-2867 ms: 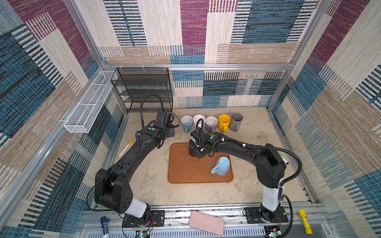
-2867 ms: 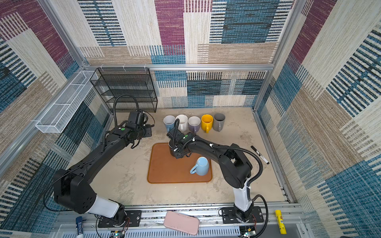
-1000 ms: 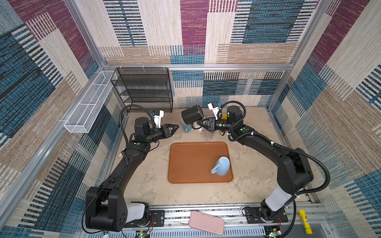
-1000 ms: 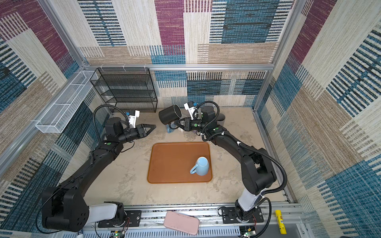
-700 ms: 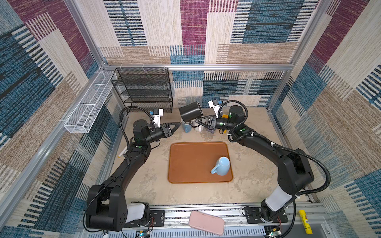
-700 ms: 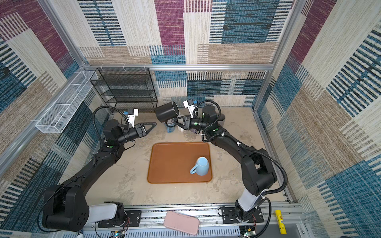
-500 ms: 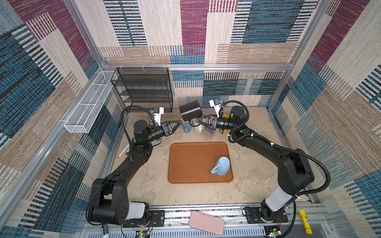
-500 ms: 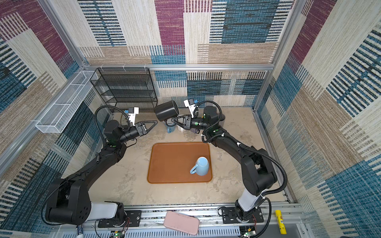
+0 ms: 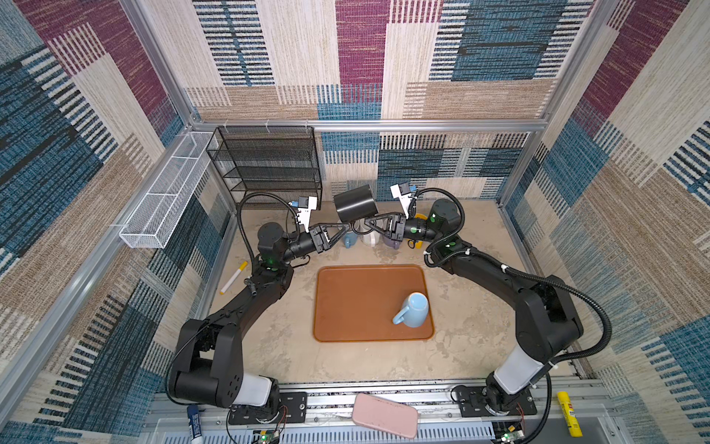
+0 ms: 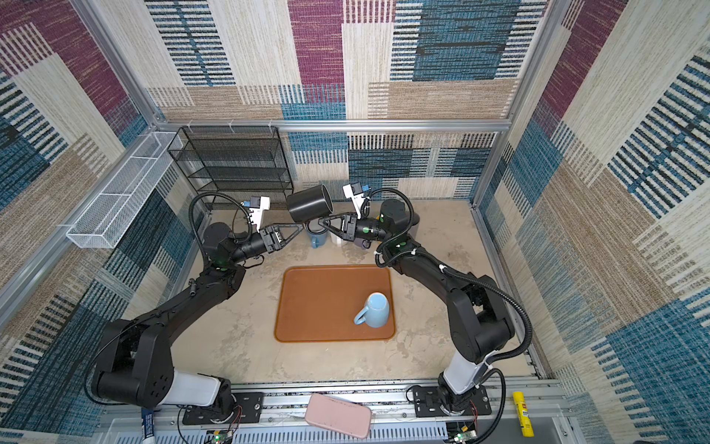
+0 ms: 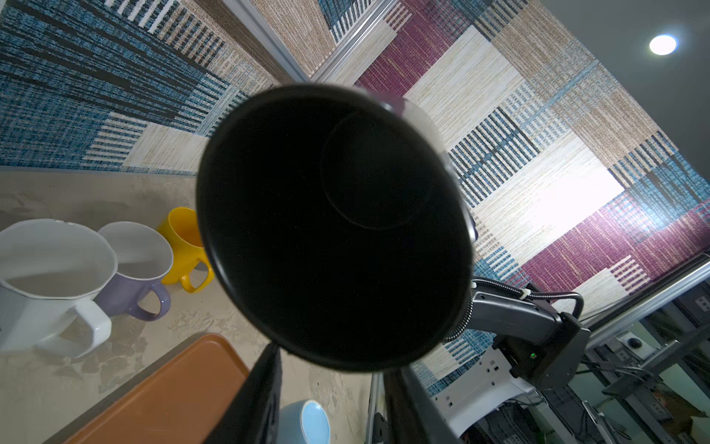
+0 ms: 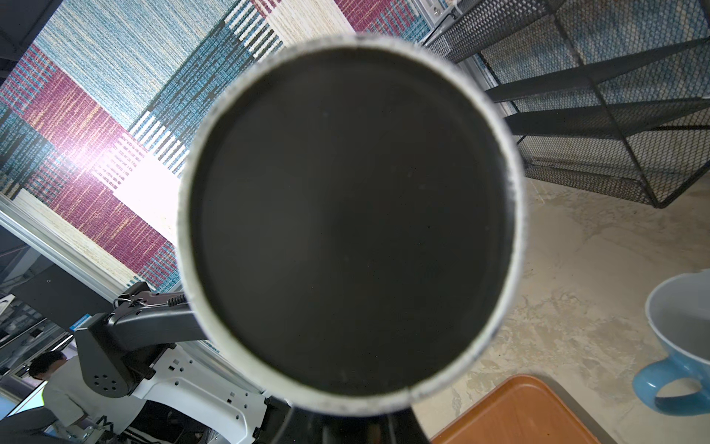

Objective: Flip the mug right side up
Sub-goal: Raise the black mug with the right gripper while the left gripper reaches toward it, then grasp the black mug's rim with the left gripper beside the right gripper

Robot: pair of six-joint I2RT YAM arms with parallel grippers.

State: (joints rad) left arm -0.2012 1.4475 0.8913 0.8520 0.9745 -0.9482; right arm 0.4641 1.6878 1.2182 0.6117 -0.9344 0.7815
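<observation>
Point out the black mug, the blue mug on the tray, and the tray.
black mug (image 9: 355,203): in a top view, side wall.
blue mug (image 9: 414,321): in a top view, body.
tray (image 9: 353,303): in a top view, bare middle.

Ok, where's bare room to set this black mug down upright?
The tray is bare across its left half and far side; only the light blue mug fills its near right corner. The table between tray and front rail is free too. Crowded: the mug row at the back, under the black mug, left hand and right hand.
</observation>
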